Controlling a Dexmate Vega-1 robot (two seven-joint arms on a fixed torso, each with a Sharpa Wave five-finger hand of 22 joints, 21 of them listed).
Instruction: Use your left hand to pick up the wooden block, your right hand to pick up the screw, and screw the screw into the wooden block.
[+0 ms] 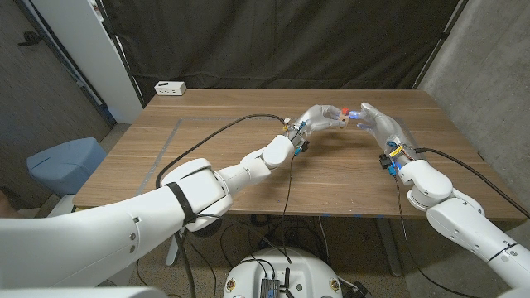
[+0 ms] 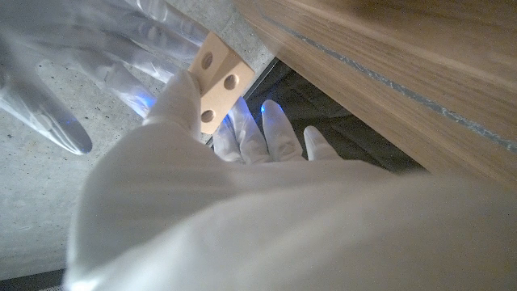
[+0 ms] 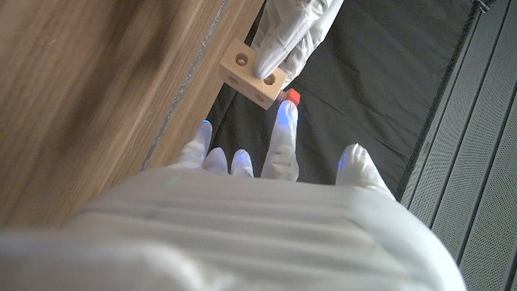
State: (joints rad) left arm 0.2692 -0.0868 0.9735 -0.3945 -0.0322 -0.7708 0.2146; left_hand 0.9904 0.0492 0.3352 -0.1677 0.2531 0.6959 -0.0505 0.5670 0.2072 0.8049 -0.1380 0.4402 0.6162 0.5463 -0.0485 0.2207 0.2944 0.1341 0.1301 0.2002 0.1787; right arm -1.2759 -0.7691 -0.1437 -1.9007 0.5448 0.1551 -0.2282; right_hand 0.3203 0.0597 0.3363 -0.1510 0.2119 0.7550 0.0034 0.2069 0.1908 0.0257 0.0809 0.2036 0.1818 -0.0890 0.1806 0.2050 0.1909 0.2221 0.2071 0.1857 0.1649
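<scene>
Above the table's far middle, my left hand (image 1: 315,117) grips a small pale wooden block (image 1: 339,120) with round holes in its faces. The left wrist view shows the block (image 2: 216,81) held at the fingertips of that hand (image 2: 242,186). A screw with a red head (image 1: 345,108) sits at the block's end. My right hand (image 1: 374,122) reaches in from the right. In the right wrist view one fingertip of it (image 3: 284,121) touches the red screw head (image 3: 292,97) beside the block (image 3: 252,73). Its thumb stands apart, and any grip on the screw is hidden.
The wooden table (image 1: 207,157) carries a white power strip (image 1: 170,87) at its far left corner. A black cable (image 1: 240,122) runs along my left arm above the tabletop. A blue seat (image 1: 66,161) stands off the table's left side. A black curtain hangs behind.
</scene>
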